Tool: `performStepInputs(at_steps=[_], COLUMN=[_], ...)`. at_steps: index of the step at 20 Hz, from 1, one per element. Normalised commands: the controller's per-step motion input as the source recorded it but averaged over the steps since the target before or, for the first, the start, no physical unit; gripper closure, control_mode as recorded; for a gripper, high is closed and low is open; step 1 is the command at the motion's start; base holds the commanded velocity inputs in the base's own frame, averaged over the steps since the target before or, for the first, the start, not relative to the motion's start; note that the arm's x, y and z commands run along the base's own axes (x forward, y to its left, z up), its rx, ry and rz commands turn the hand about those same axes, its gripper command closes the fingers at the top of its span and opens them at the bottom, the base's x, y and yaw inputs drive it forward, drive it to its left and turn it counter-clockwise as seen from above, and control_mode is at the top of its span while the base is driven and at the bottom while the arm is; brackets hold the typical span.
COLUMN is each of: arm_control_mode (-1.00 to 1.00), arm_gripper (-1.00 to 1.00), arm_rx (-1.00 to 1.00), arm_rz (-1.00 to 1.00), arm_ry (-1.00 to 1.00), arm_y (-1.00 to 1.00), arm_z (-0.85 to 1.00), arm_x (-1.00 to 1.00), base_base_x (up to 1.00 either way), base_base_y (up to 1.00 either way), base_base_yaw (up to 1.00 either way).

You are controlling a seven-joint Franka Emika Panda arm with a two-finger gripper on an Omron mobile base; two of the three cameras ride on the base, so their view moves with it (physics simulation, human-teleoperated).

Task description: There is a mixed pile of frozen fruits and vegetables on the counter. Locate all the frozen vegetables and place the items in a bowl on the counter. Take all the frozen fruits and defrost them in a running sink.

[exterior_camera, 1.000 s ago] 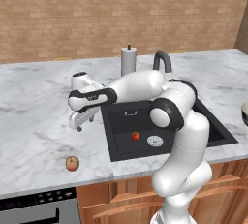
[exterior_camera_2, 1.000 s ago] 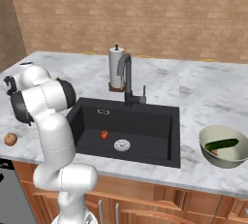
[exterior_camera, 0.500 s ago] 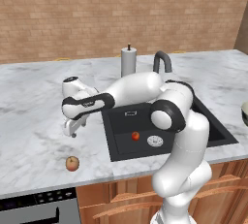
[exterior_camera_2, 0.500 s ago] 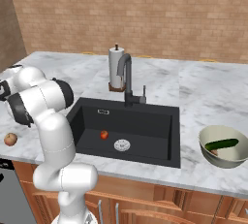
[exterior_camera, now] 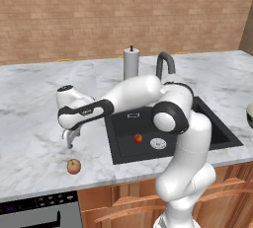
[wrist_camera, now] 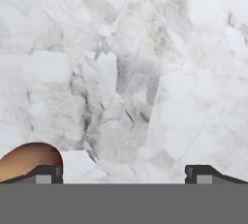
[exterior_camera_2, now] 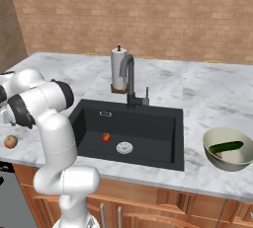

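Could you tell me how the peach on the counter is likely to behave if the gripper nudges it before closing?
The peach is ball-shaped and rests free on the flat marble counter, so it would probably roll from an off-centre push. In the hand view it sits by one fingertip, not centred, so contact may be lopsided. It lies near the counter's front edge; rolling off seems possible.

Background fixtures: a paper towel roll [exterior_camera: 131,63] upright on a wooden base behind the basin; brick wall [exterior_camera_2: 148,15]; wooden cabinets [exterior_camera_2: 163,207] below; stove panel [exterior_camera: 39,212] at left.
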Motion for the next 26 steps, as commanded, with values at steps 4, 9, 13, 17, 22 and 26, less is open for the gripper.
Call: performStepInputs(at_steps=[4,9,13,17,22,26], arm_control_mode=[-1.00,-1.00,-1.00,-1.00,-1.00,-1.00], arm_gripper=[-1.00,-1.00,-1.00,-1.00,-1.00,-1.00], arm_rx=[0.00,0.00,0.00,0.00,0.01,0.04], arm_rz=[0.12,0.09,0.00,0.00,-0.03,-0.06], arm_ry=[-0.02,-0.02,-0.03,-0.02,-0.02,0.05], arm_y=[0.30,0.12,0.00,0.00,-0.16,-0.31], arm_z=[-0.01,-0.04,-0.04,-0.04,-0.05,-0.07], arm_x=[-0.29,-0.45,-0.58,-0.53,-0.36,0.00], base_base_x=[0.00,0.00,0.00,0.00,0.00,0.00], base_base_y=[0.00,0.00,0.00,0.00,0.00,0.00], base_base_yaw=[0.00,0.00,0.00,0.00,0.00,0.00])
